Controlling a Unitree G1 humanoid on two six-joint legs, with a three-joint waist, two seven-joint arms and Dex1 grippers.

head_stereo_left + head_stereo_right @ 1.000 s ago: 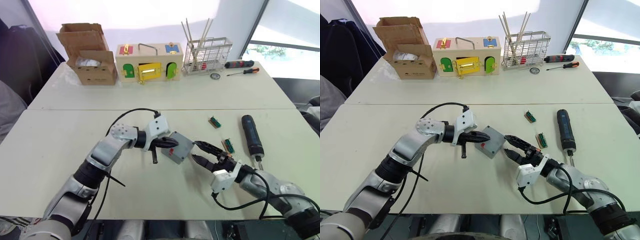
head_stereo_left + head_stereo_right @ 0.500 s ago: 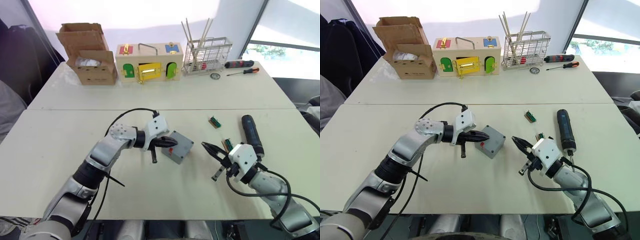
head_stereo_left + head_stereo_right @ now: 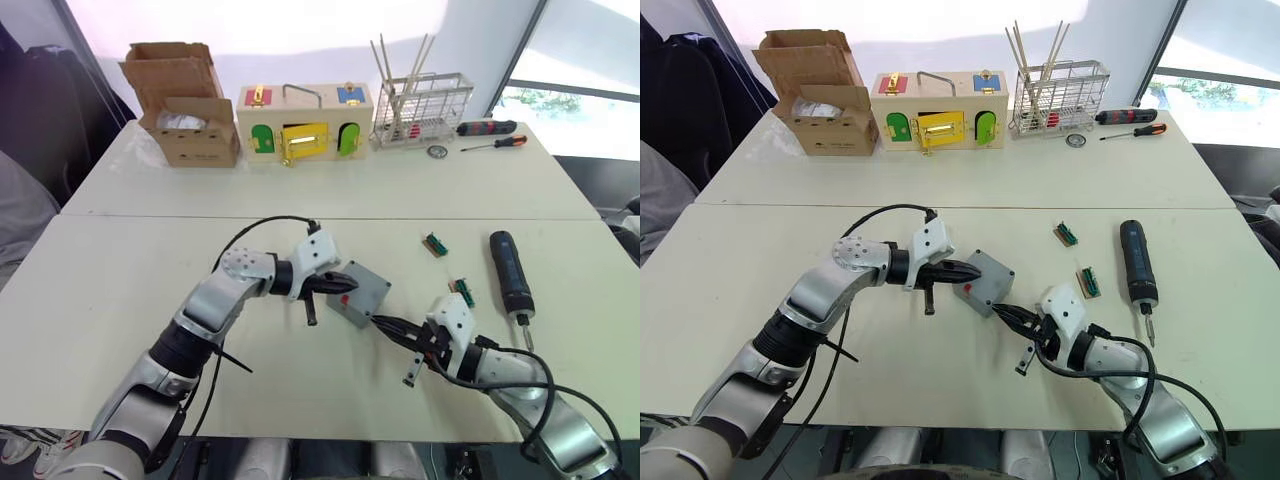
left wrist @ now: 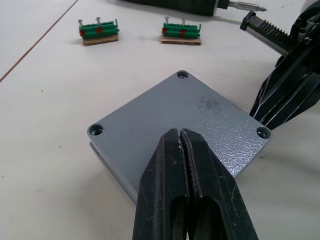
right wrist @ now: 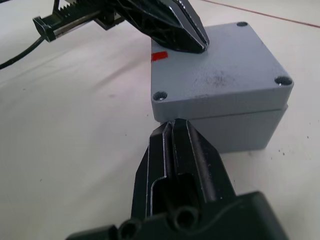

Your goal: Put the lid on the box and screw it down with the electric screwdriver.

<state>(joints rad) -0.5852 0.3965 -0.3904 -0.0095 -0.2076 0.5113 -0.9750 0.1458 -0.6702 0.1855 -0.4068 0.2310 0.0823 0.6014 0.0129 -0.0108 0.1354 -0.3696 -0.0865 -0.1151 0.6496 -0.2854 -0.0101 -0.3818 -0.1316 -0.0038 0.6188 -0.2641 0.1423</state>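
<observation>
Two grippers are meeting at the small grey plastic box [image 3: 987, 283] mid-worktop [image 3: 760, 290]; our left gripper [image 4: 182, 145], fingers closed, is pressing the flat grey lid [image 4: 185, 125] down; our right gripper [image 5: 175, 131], fingers closed and empty, is nudging its corner, probably aligning it; the thick black electric screwdriver [image 3: 1137, 261] is lying well apart.

Both grippers [image 3: 958, 272] [image 3: 1004, 313] meet at the grey box [image 3: 984, 282] mid-table.

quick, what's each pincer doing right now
Left pincer: closed, tips resting on the lid, gripping nothing.
Right pincer: closed, empty, tips at the side of the box.
</observation>
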